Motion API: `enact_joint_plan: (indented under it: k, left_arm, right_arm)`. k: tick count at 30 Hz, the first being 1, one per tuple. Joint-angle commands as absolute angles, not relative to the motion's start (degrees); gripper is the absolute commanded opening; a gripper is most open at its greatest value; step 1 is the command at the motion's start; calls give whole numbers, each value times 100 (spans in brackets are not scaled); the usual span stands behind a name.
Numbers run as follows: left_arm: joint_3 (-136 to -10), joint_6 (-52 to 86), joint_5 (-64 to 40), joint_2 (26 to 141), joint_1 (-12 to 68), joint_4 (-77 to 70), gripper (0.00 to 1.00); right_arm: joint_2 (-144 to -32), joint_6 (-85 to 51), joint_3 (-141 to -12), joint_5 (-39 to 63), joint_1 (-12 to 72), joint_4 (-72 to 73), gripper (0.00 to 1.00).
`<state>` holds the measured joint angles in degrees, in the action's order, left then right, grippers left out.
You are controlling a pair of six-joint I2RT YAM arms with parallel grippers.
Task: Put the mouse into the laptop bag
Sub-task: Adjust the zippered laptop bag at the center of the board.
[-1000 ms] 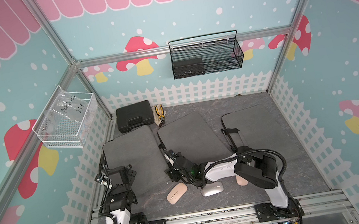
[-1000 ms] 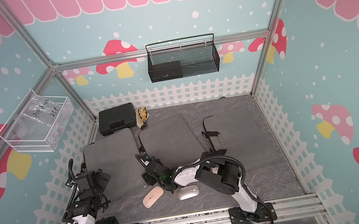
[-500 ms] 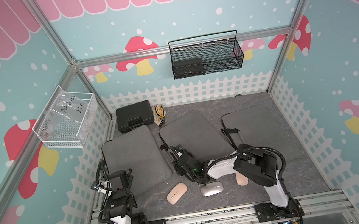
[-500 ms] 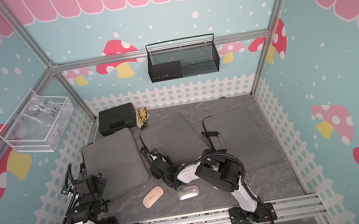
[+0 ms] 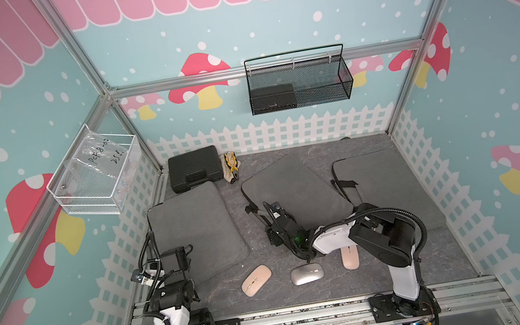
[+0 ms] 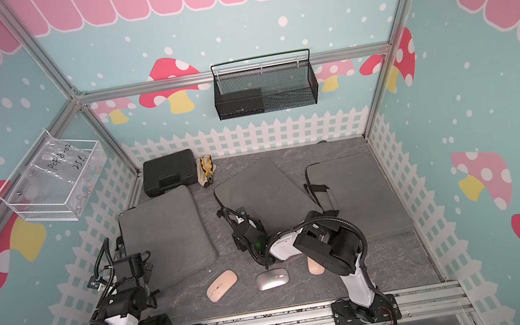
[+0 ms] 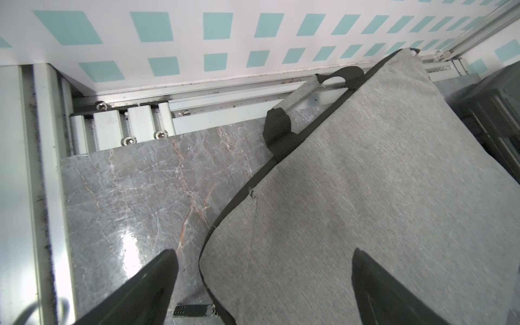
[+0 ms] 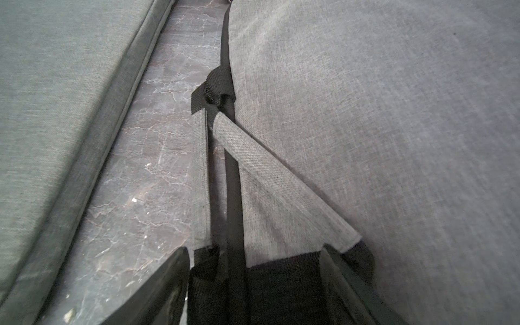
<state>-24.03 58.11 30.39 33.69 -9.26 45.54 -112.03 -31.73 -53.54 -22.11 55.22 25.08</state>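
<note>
The right end effector (image 8: 253,253) sits low at the side of the middle laptop bag (image 8: 394,140), its fingers spread to either side of the bag's carry handle (image 8: 270,180). The grey strap and its black webbing run into the gap between them, but it cannot be told whether the fingers are pressing on the handle or only bracketing it. The strap rises off the table (image 8: 157,168) toward the fingers rather than lying flat. This suggests the arm is working the handle to lift or open that edge of the bag so a mouse can go in; no open mouth shows yet. The left end effector (image 7: 264,281) is spread wide and empty, poised over the near corner of the left laptop bag (image 7: 380,183), with one finger over bare table and the other over grey fabric. It is probably parked out of the way or ready to steady a bag. In both top views the mice lie on the table's front strip, apart from every bag: a pink mouse (image 5: 256,279), a silver mouse (image 5: 306,273) near it, and a second pink mouse (image 5: 350,258) half hidden beneath the right arm. None is held or touched, so the task looks to be in its preparing stage. A third laptop bag (image 5: 380,183) lies to the right, and a black tool case (image 5: 194,168) with pliers (image 5: 232,171) sits at the back.
</note>
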Motion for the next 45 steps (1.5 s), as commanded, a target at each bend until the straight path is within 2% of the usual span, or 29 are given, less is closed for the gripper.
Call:
enact_joint_plan:
  k: [1,7,8,9,16,20,24,28,33,36,45]
  left_arm:
    - [-2564,6272,3459,3467,-958,4894,99]
    - [-2649,6356,3525,3802,-981,4931,99]
    - [-2678,6357,3504,3897,-998,4931,99]
    - [-2706,6354,3500,3971,-1017,4937,99]
    - [-2752,6280,3375,4119,-1133,4953,99]
    - [-2712,6198,3323,3932,-1140,4917,99]
    - [-2632,6134,3263,3716,-1136,4869,99]
    - [-2568,6096,3219,3544,-1135,4828,99]
    - [-2540,6044,3155,3455,-1142,4788,99]
    - [-2531,6030,3138,3458,-1138,4764,99]
    - [-2483,5765,2768,3540,-1139,4459,99]
  right_arm:
    - [-11222,-3214,-5138,-2295,5422,1624,77]
    - [-10797,-2895,-5408,-2054,5583,1626,84]
    - [-10659,-2868,-5443,-2018,5651,1630,96]
    - [-10569,-2844,-5472,-1993,5730,1629,99]
    - [-10315,-3006,-5589,-1819,6483,1850,99]
    - [-10833,-3185,-5856,-1525,6773,2133,98]
    - [-11716,-3328,-6334,-1264,6801,2102,98]
    - [-12146,-3392,-6676,-1200,6799,1968,96]
    - [-12387,-3548,-6778,-1151,6794,1961,87]
    - [-12436,-3568,-6759,-1107,6795,2038,75]
    - [-12023,-3235,-6391,-1386,6468,1986,25]
